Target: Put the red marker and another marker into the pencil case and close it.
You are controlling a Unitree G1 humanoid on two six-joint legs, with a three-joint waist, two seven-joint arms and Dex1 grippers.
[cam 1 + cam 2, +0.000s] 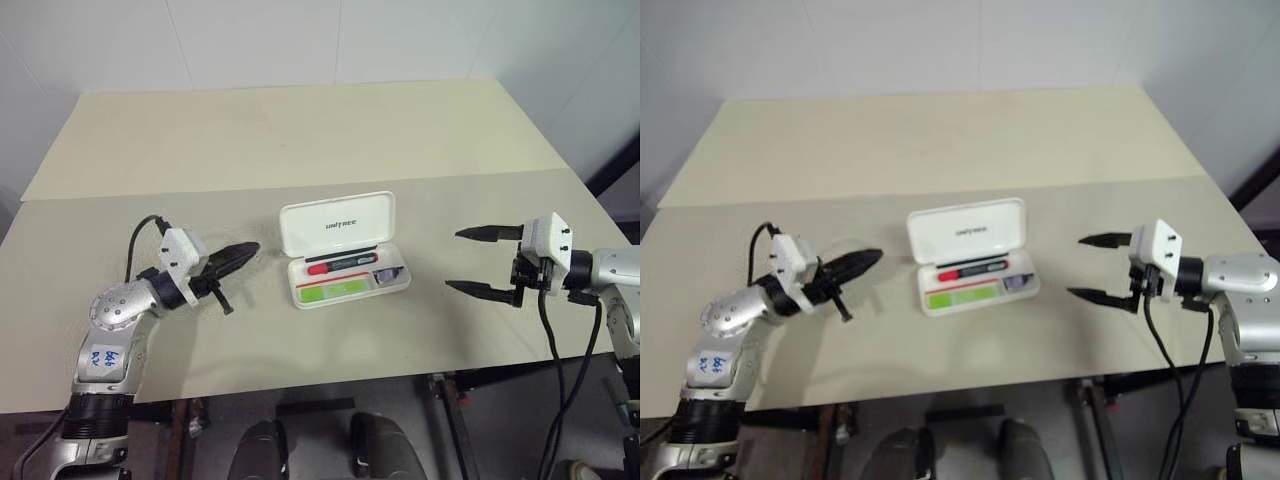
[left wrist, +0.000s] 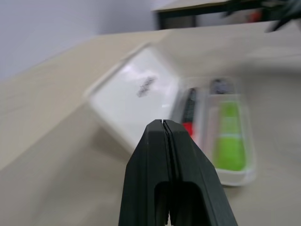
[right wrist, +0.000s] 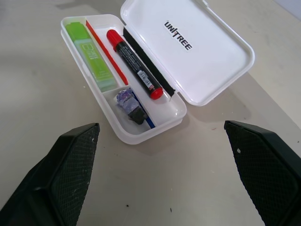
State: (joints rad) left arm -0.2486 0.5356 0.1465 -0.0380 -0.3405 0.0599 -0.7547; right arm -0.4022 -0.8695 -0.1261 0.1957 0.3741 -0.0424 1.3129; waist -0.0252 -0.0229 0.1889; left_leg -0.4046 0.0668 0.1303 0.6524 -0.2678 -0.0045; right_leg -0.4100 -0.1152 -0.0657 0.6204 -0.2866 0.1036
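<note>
The white pencil case [image 1: 338,225] lies open at the middle of the table, its lid tilted back. The red marker [image 1: 340,265] lies in the tray's rear slot, and the lime-green highlighter [image 1: 335,291] in the front slot. My left gripper [image 1: 245,252] is shut on nothing, level, just left of the case and pointing at it. In the left wrist view its fingertips [image 2: 163,124] are pressed together in front of the lid [image 2: 136,94]. My right gripper [image 1: 462,261] hangs open to the right of the case, apart from it. The right wrist view shows the red marker [image 3: 135,64] and the highlighter [image 3: 90,49] inside.
A small purple-wrapped piece with a dark end sits in the case's short compartment. The beige table [image 1: 300,140] stretches far behind the case, with a seam across it. Its front edge [image 1: 330,385] runs close below both arms. A black cable [image 1: 548,330] hangs from the right wrist.
</note>
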